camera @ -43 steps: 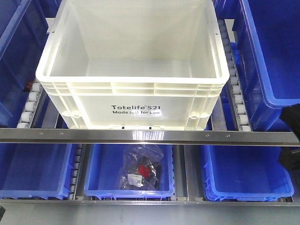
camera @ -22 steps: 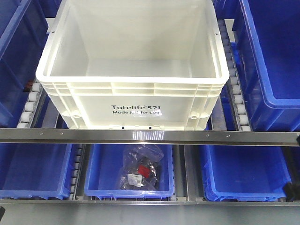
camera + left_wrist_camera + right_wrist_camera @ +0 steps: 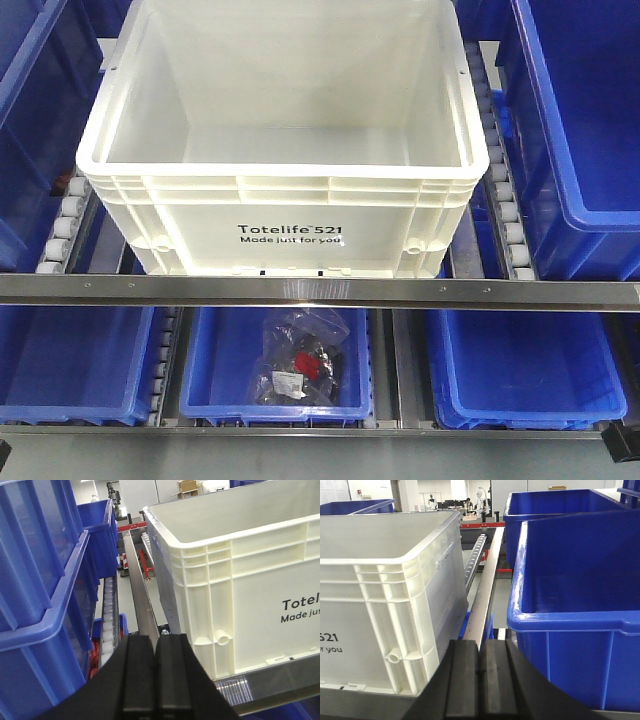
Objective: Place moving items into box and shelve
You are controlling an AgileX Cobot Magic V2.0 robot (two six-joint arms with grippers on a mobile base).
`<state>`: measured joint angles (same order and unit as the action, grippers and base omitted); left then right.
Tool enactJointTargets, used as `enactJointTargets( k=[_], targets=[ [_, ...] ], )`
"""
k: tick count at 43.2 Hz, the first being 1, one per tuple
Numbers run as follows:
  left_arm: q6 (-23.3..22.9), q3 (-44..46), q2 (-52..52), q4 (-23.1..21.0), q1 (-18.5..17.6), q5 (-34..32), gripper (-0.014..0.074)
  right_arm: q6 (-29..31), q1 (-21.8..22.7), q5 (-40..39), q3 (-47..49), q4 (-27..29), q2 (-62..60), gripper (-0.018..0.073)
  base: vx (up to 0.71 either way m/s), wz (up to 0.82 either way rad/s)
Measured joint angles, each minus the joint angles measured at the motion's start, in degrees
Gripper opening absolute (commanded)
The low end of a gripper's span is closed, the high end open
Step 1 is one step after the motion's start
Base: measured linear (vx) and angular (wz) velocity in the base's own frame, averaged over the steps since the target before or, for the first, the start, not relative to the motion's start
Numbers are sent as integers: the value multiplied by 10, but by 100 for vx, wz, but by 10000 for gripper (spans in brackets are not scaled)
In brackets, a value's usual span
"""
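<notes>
Fingers (image 3: 156, 680) together beside box (image 3: 250, 580)

White box (image 3: 280, 190) on roller shelf (image 3: 500, 200)

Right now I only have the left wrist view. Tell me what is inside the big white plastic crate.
Observer: The white plastic crate is empty; the front view shows its bare floor.
Operator: Find me the items to pack.
Observer: A clear plastic bag of dark parts lies in the middle blue bin on the lower shelf, below the crate.
Operator: Report the right gripper.
Observer: The right gripper is shut with nothing between its pads.
</notes>
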<state>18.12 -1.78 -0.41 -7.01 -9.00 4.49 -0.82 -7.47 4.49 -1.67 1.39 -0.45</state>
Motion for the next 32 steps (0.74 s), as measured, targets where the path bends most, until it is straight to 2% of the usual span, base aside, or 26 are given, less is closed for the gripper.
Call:
enactJointTargets(
  k=[32],
  targets=[
    [0,0,0,0,0,0,-7,0,0,1,0,0,0,-8,0,0]
  ],
)
